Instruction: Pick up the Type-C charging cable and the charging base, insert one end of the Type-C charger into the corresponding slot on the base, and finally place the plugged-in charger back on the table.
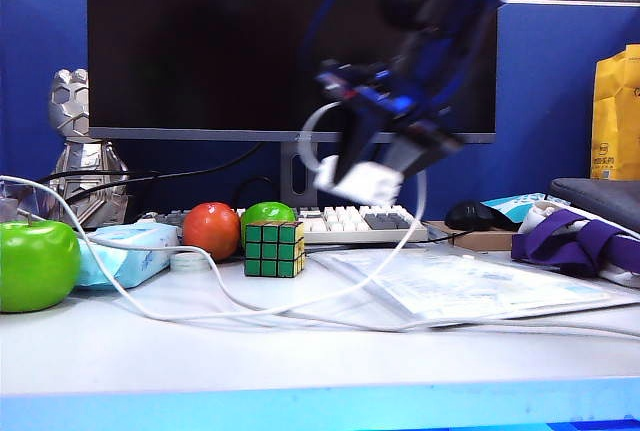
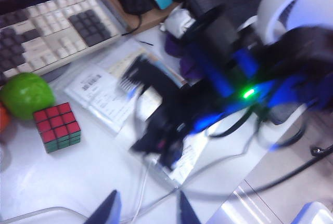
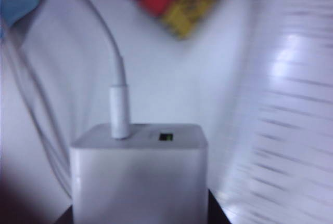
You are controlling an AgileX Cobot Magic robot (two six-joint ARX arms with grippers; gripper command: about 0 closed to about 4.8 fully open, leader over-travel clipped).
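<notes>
The right arm [image 1: 440,41] reaches down from above, blurred, over the middle of the table well back from its front edge. Its right gripper [image 1: 368,179] points down and to the left, jaws closed on the charging base [image 3: 139,174], held clear of the tabletop. The left gripper [image 2: 146,209] hangs apart from it, its two dark fingertips [image 2: 111,208] spread with nothing between them.

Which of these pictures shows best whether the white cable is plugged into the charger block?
The right wrist view: the Type-C charging cable plainly sits in the charging base, held by the right gripper. The exterior view shows them small and blurred; the left wrist view hides the joint.
</notes>
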